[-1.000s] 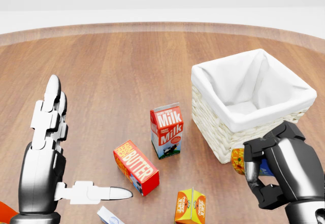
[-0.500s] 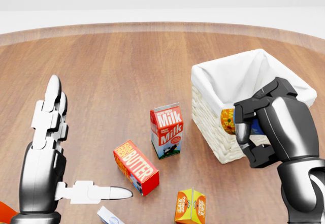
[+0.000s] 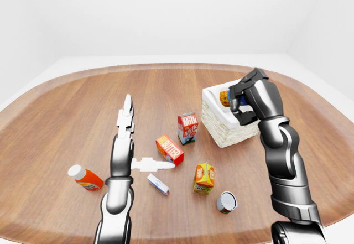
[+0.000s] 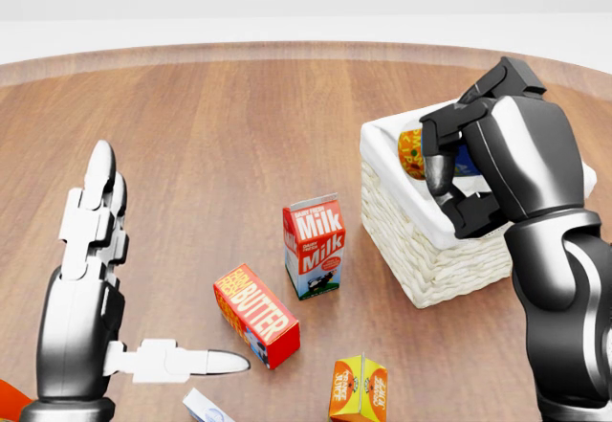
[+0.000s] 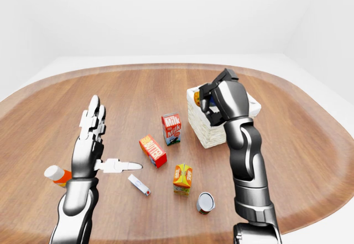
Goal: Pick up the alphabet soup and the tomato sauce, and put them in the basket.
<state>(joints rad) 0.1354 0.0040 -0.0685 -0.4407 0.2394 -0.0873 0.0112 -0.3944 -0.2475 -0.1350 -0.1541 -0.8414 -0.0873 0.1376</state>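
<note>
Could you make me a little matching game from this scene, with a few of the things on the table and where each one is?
Things:
1. red-and-white milk carton
2. orange-and-blue can
3. silver-topped can lying on its side
4. white-capped orange bottle

Places:
A. near the table's lower edge, right of the yellow-orange carton
B. lying far left, beside the left arm
C. held in the right hand over the white-lined wicker basket
D. standing just left of the basket

Pairs: 1-D, 2-C, 3-A, 4-B

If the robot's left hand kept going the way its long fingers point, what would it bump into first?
Probably nothing. The left hand is open, its long fingers aimed toward the top of the head view, where only bare table shows. The milk carton and butter box sit off to its right, though depth is hard to judge.
</note>
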